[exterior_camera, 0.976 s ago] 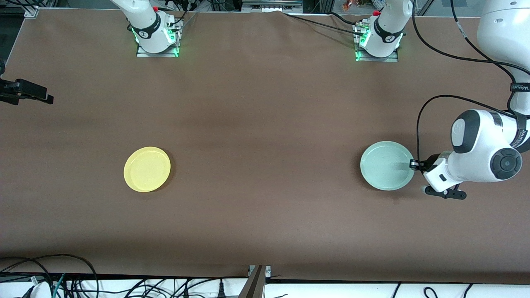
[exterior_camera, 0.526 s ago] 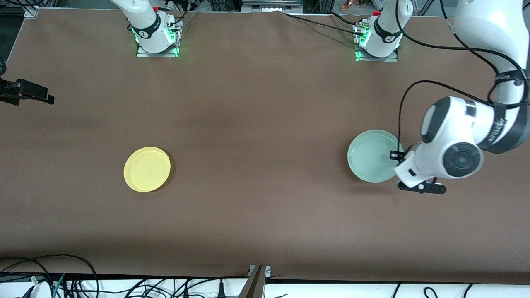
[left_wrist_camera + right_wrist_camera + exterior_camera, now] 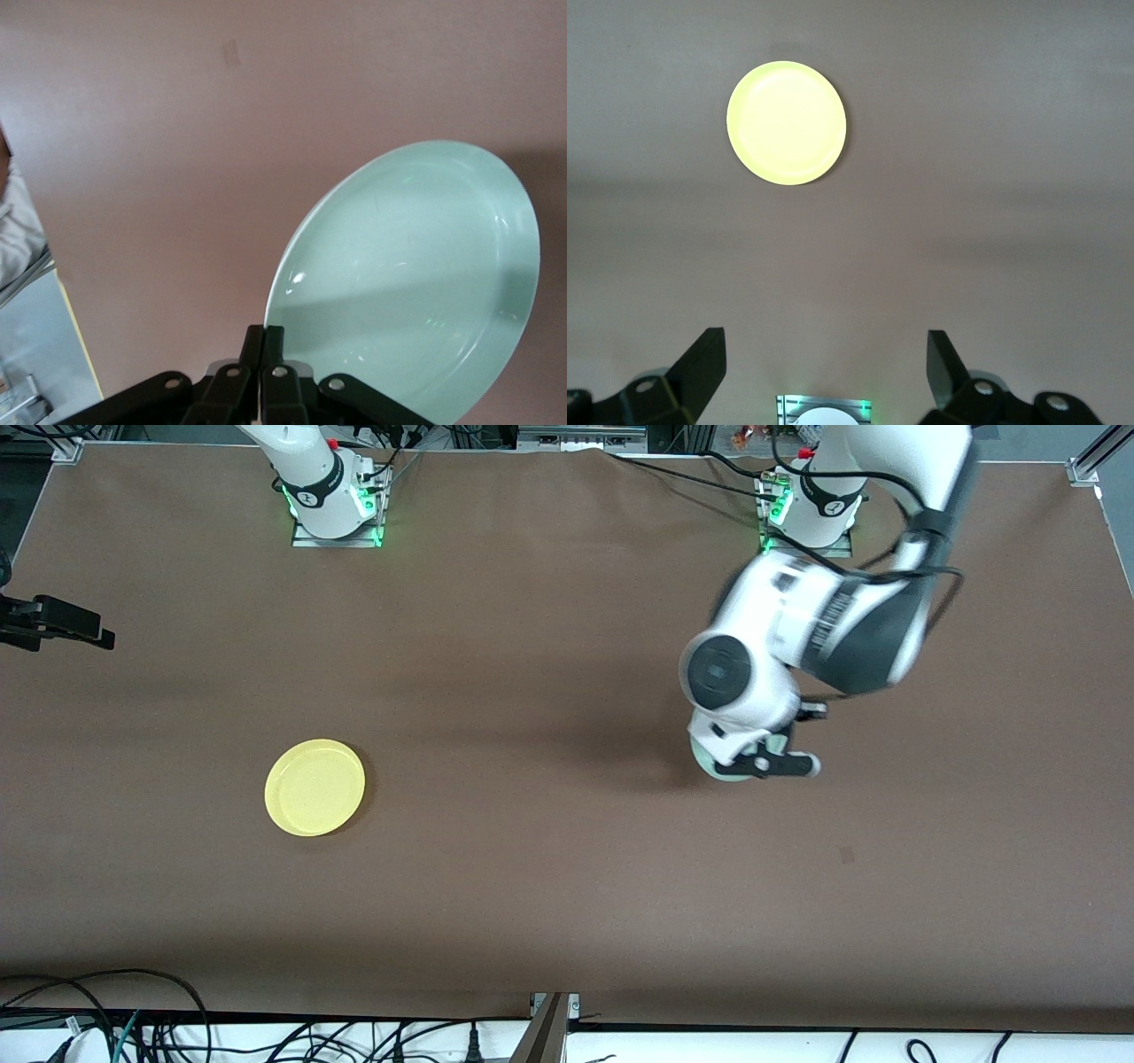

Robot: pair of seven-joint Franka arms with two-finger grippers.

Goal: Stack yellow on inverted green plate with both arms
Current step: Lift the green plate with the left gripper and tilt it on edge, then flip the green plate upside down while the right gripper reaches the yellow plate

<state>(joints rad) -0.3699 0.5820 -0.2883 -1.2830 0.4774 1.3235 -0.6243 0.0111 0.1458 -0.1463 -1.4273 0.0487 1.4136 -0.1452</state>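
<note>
The yellow plate [image 3: 314, 787] lies right way up on the brown table toward the right arm's end; it also shows in the right wrist view [image 3: 787, 122]. My left gripper [image 3: 265, 341] is shut on the rim of the pale green plate [image 3: 416, 283] and holds it tilted above the table, hollow side toward the wrist camera. In the front view only a sliver of the green plate [image 3: 719, 769] shows under the left wrist. My right gripper [image 3: 824, 363] is open and empty, high over the table, waiting.
The right arm's base [image 3: 335, 509] and the left arm's base [image 3: 808, 518] stand at the table's edge farthest from the front camera. My right gripper [image 3: 58, 624] juts into the front view at the right arm's end. Cables hang along the nearest edge.
The left arm has lifted the green plate off the table, tilted it and carried it toward the table's middle. The yellow plate and right arm have not moved.
</note>
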